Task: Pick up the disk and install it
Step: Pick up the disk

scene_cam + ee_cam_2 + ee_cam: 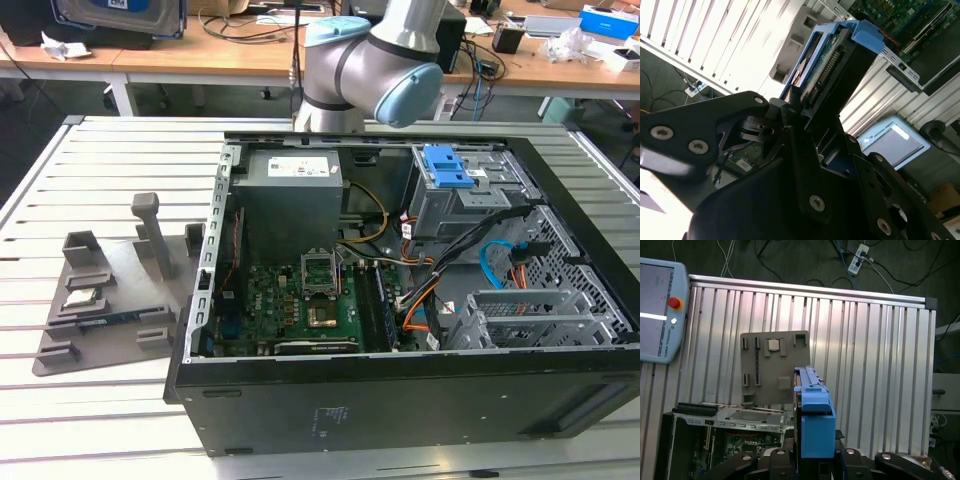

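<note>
**Q:** Which step was in hand?
**A:** Carrying. In the first wrist view the gripper (815, 462) clamped the disk (815, 425) edge-on, above the table (880, 365).
**Q:** What did the next move demand?
**A:** Probably rails squared to the cage (455, 185), at the exterior view's lower right.

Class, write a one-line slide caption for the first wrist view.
Gripper holds the disk above the slatted table, parts tray and open case.
</note>
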`<state>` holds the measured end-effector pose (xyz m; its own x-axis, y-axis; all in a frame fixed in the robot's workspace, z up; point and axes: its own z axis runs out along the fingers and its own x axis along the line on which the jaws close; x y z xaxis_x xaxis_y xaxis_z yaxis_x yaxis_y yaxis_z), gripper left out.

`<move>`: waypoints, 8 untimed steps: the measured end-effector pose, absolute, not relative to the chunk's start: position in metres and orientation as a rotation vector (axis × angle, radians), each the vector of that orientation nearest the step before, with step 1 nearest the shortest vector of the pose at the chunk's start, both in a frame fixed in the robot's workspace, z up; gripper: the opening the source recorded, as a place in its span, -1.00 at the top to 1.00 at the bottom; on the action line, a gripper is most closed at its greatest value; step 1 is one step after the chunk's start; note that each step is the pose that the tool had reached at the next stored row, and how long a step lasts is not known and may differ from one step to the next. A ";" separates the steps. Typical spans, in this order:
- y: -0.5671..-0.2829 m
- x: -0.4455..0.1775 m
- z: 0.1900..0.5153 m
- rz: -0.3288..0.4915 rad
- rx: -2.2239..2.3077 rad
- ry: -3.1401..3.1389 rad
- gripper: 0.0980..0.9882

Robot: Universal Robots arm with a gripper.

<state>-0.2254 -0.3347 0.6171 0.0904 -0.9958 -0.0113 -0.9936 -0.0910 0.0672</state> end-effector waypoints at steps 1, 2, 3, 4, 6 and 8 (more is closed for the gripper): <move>-0.335 -0.222 0.616 -0.083 2.288 -2.089 0.40; -0.335 -0.217 0.615 -0.082 2.288 -2.089 0.40; -0.335 -0.214 0.614 -0.082 2.287 -2.088 0.40; -0.335 -0.211 0.613 -0.081 2.287 -2.088 0.40; -0.335 -0.203 0.611 -0.080 2.286 -2.088 0.40; -0.335 -0.199 0.610 -0.079 2.286 -2.087 0.40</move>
<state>-0.1995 -0.3346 0.6098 0.0904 -0.9959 -0.0076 -0.9936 -0.0907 0.0676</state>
